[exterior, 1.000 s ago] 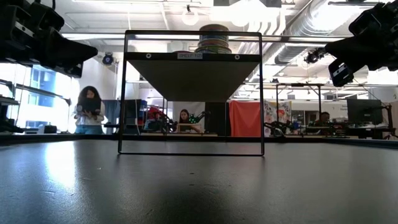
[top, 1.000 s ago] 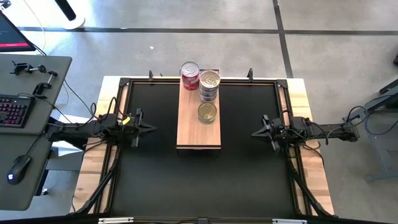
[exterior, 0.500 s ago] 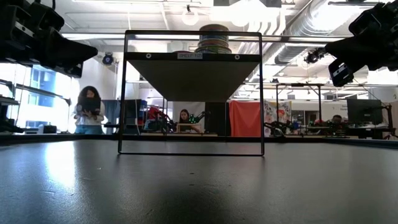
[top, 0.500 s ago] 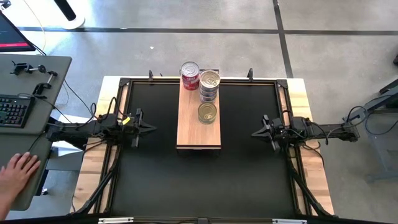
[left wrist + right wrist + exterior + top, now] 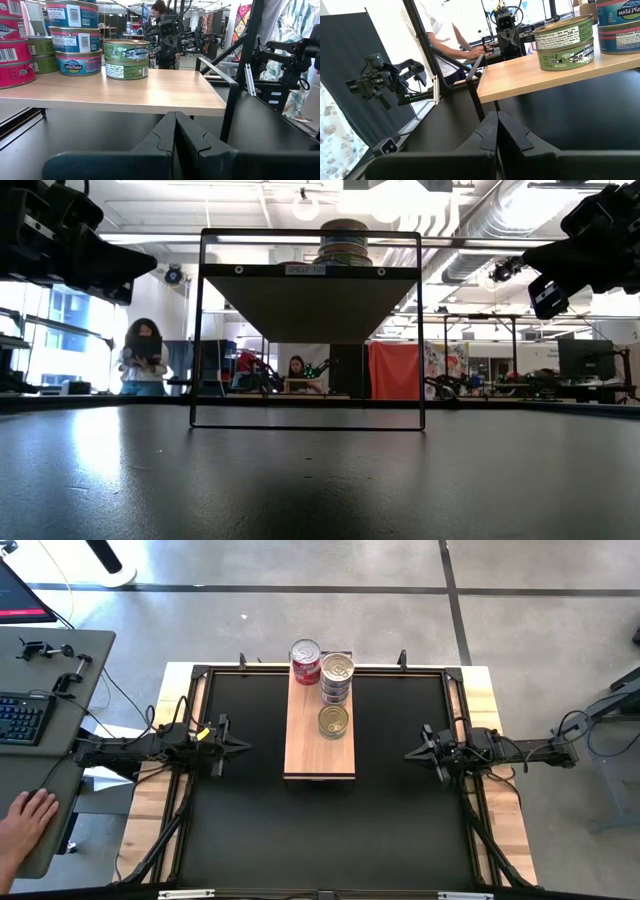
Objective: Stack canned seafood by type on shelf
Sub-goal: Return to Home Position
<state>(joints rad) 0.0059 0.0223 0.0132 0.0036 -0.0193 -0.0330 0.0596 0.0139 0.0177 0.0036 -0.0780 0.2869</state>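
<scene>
the left gripper (image 5: 240, 745) and right gripper (image 5: 412, 753) hang on either side of the shelf (image 5: 305, 755), well apart from it and carrying nothing. i judge this a parked pose, since the sorting looks finished. from above, the shelf bears a red stack (image 5: 306, 661), a blue stack (image 5: 337, 678) and a green pair (image 5: 334, 722), one type per pile. the low view shows one pile on the shelf top, possibly the blue stack. each wrist view shows that arm's fingers pressed together, empty.

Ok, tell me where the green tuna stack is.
In the high view the green stack stands near the middle of the shelf, toward its right edge, next to the taller blue-label stack.
</scene>
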